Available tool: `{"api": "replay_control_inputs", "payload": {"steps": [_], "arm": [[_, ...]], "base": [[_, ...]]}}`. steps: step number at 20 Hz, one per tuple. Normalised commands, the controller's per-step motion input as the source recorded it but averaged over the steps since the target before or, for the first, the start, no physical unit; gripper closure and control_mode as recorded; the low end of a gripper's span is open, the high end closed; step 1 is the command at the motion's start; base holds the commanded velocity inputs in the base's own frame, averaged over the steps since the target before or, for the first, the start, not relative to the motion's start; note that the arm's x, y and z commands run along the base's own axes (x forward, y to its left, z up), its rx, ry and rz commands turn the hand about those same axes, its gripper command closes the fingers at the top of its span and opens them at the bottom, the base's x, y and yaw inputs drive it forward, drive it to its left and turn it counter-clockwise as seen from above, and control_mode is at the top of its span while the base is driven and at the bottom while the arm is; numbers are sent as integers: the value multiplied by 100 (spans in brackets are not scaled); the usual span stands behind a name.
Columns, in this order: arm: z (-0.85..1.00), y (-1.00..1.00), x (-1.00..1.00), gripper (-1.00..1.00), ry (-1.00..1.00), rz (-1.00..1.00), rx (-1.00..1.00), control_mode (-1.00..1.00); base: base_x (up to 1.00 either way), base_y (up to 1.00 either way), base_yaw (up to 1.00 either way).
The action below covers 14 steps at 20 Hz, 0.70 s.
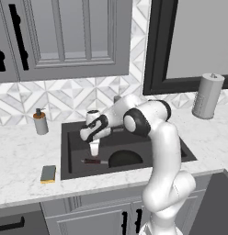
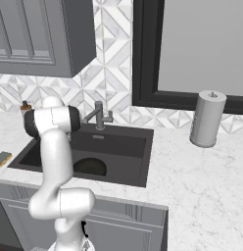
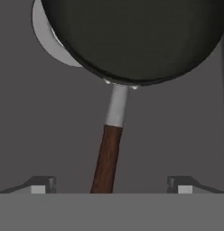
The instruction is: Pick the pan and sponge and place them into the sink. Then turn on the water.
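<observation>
Pan (image 3: 132, 36) lies in the sink (image 1: 70, 151), partly over the drain, its handle between the wide-open, empty claw (image 3: 111, 185) tips. Sponge (image 1: 48, 174) waits on the worktop (image 1: 19, 160) near its front edge, left of the sink; it and the water remain.

A: We see a black pan (image 3: 132, 36) with a reddish-brown handle and a pale grey neck, lying in the dark grey sink (image 1: 70, 151).

B: We agree. The sponge (image 1: 48, 174) is yellow under a green top, on the white, grey-veined marble tabletop (image 1: 19, 160).

A: We note the wall tiles (image 1: 74, 98) carry a white and grey diamond pattern.

B: And the cabinets (image 1: 65, 36) are grey with black handles; the paper roll (image 1: 208, 96) is light grey.
</observation>
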Motion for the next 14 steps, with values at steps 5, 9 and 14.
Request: {"api": "replay_control_inputs", "payload": {"steps": [5, 9, 14], "arm": [[95, 22, -33, -100, -1, 27, -17, -100], [78, 13, -37, -100, -2, 44, -10, -100], [67, 14, -28, -100, -7, 41, 6, -100]], "base": [[0, 0, 0], [0, 0, 0], [0, 0, 0]]}}
